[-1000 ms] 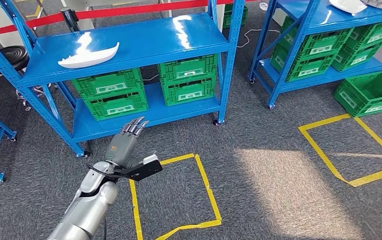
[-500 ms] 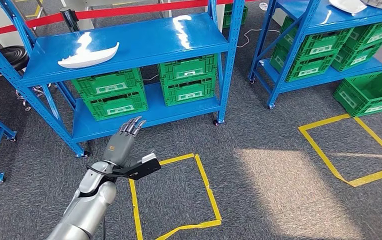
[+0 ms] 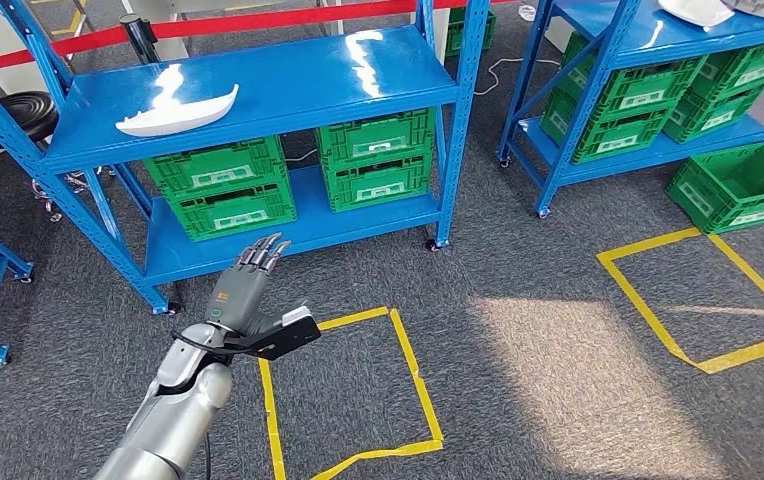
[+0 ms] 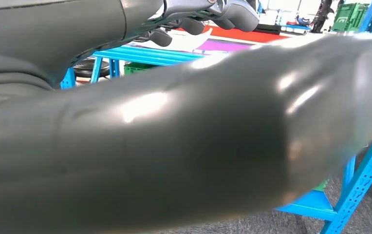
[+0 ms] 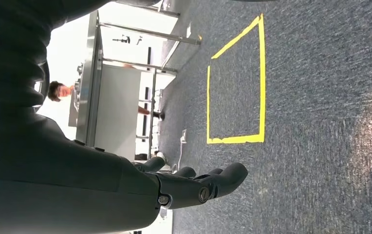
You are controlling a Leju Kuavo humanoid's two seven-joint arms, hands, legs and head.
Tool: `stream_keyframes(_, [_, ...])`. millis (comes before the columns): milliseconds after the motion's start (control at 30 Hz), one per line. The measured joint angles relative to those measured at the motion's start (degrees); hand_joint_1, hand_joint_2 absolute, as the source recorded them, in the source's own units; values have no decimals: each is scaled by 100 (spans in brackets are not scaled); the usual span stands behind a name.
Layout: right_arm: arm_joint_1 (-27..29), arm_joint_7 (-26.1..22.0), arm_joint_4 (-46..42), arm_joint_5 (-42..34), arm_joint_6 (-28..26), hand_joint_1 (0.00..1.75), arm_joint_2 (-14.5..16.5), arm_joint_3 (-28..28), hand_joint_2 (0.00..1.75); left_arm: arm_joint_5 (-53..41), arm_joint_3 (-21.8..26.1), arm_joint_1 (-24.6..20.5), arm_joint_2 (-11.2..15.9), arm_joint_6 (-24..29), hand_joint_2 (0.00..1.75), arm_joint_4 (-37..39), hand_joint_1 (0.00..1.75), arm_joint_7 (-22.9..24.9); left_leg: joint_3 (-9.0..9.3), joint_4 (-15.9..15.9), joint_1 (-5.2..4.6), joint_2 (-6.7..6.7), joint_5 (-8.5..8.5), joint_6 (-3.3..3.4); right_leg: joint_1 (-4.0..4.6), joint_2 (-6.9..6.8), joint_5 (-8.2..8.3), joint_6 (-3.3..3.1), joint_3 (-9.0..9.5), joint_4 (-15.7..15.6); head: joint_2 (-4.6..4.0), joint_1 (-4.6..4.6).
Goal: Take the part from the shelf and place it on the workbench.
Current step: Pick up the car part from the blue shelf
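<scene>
A white curved part lies on the top board of the blue shelf, toward its left end. My left hand is raised in front of the shelf's lower level, well below and to the right of the part, fingers stretched out and holding nothing. The left wrist view has the thick grey thumb across it, with the white part beyond the fingertips. My right hand hangs over the grey carpet with fingers loosely extended and nothing in it.
Green crates stand stacked on the shelf's lower level. A second blue shelf with more green crates stands at the right, one crate on the floor. Yellow tape squares mark the carpet. A person stands by a far table.
My left hand has drifted slightly left and down; everything else stands as before.
</scene>
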Motion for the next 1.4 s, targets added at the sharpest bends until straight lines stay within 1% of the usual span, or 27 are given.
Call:
stream_keyframes(233, [-7, -1, 0, 69, 49, 0, 0, 0, 175, 58, 51, 85, 11, -1, 0, -9, 0, 6, 0, 0, 0, 0, 0, 0, 0, 0, 0, 0, 0, 0, 0, 0])
stream_keyframes(500, [-6, -1, 0, -1, 10, 0, 1, -58, 175, 103, 78, 209, -12, -10, 0, -119, 0, -216, -1, 0, 0, 0, 0, 0, 0, 1, 0, 0, -2, 0, 0, 0])
stream_keyframes(667, [-6, -1, 0, -86, -40, 0, 8, -154, 175, 129, 78, 206, -38, -99, 0, -109, 0, -252, -1, 0, 0, 1, 0, 0, 0, 1, 0, 0, -2, 0, 0, 0])
stream_keyframes(1067, [-5, 8, 0, -133, -95, 0, 32, -337, 175, 36, 78, 79, -196, -49, 0, -24, 0, -96, -1, 1, 0, 1, 0, 0, 0, 1, 0, 0, -3, 0, 0, 0])
stream_keyframes(1267, [-2, 32, 0, -129, -100, 0, 53, -408, 175, 34, 78, 44, -211, 18, 0, -8, 0, -45, -1, 2, 0, 1, -1, 1, 0, 2, 1, 1, -3, -1, 0, 0])
stream_keyframes(1400, [-1, 34, 0, -90, -99, 0, 81, -420, 175, 56, 78, 43, -207, 40, 0, -3, 0, -34, -15, 20, -21, 0, -6, 8, -5, 2, 8, 10, -3, -3, 0, 0])
